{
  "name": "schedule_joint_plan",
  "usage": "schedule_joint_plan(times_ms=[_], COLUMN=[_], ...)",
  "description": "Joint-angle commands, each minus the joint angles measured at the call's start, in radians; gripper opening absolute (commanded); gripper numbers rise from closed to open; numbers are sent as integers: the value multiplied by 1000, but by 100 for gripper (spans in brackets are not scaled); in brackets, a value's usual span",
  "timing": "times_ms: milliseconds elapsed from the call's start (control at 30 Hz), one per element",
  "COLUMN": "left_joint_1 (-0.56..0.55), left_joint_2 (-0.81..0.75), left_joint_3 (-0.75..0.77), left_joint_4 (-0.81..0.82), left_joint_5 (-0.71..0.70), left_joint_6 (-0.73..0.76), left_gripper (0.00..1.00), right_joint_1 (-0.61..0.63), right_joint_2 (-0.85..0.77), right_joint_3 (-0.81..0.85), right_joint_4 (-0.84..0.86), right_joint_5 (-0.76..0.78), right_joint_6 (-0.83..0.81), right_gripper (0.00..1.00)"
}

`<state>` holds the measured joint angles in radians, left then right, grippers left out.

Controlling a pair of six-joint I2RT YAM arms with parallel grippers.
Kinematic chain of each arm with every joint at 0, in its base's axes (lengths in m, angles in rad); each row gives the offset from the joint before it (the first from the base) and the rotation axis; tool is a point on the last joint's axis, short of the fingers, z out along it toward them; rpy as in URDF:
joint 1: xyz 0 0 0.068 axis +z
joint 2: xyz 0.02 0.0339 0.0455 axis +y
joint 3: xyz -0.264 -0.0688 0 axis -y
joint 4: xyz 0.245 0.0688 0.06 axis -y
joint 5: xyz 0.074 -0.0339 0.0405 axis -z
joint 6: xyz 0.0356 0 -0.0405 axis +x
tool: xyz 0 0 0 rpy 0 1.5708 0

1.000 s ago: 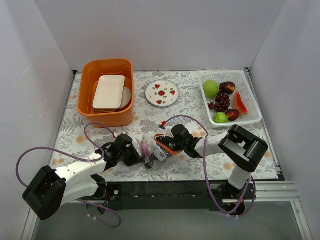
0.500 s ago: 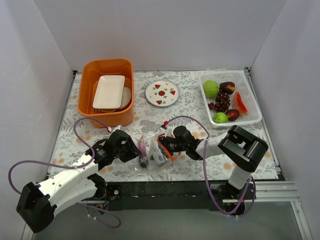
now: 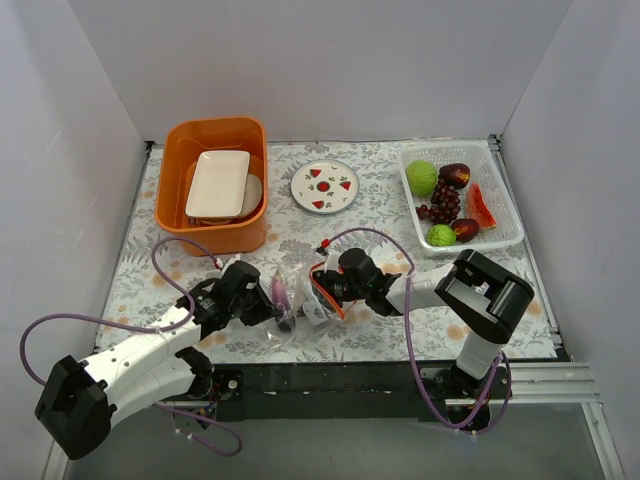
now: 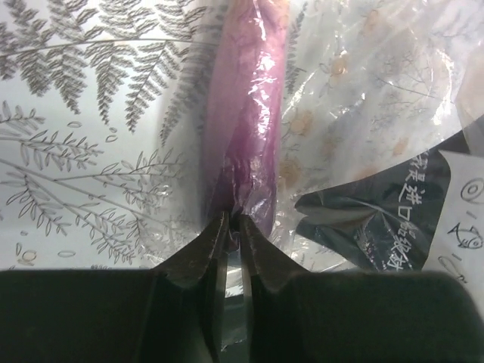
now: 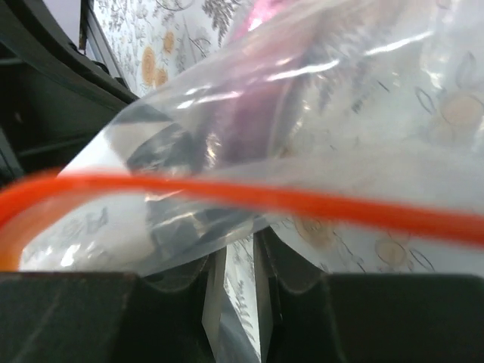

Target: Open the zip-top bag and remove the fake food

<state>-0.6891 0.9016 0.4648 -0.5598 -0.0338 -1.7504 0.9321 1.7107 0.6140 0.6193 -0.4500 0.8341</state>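
Bag (image 3: 305,310) lies on the table (image 3: 290,225) near the front edge, between the two arms. The end with the orange zip strip (image 5: 302,203) is toward the right arm, the other end toward the left. Cannot tell whether the zip is parted.

Contents: one long purple piece (image 4: 253,113) of fake food shows through the film, with a dark printed label (image 4: 370,223) beside it. More fake food sits in the white basket (image 3: 500,185) at far right, well apart from the bag.

Left fingers (image 4: 204,253): nearly shut, tips pinching a crinkle of film right at the near end of the purple piece. The hold is on plastic. Cannot tell whether it also nips the piece.

Right fingers (image 5: 291,280): a narrow gap between them. The film just below the zip strip drapes across the tips. Cannot tell whether any film sits between them or only lies over them.

Handling, as judged:
- Bag is light, limp and slick. The film will stretch and slide rather than push back.
- The zip strip is its only firm line.
- Best hold is one lip of the mouth, at or just under the strip, a single layer only. The other arm anchors the far end.
- Pinching both layers together would keep the mouth closed.
- The whole bag may lift instead of opening.
- Purple piece looks hard, smooth and light, and likely to slip. Take it across its narrow width, or tip it out.
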Motion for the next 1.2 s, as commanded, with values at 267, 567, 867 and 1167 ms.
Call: schedule_joint_plan(times_ms=[267,567,867,1167], left_joint_1=[-3,-4,-4,-4], left_joint_2=[95,62,100,125], left_joint_3=[-98,-129,-169,-186], left_joint_4=[146,147,187,213], left_joint_5=[-25,-77,-63,-72], left_joint_6=[-20,-61,-60,-75], left_gripper=[0,0,0,0], right_joint_1=[51,63,92,131], right_joint_2=[98,55,78,110], right_joint_3=[125,122,245,326], right_joint_4=[-23,-82,-286,-466], right_joint_5=[30,122,249,335], right_joint_6=[-36,-67,-139,-216], right_gripper=[39,66,72,73])
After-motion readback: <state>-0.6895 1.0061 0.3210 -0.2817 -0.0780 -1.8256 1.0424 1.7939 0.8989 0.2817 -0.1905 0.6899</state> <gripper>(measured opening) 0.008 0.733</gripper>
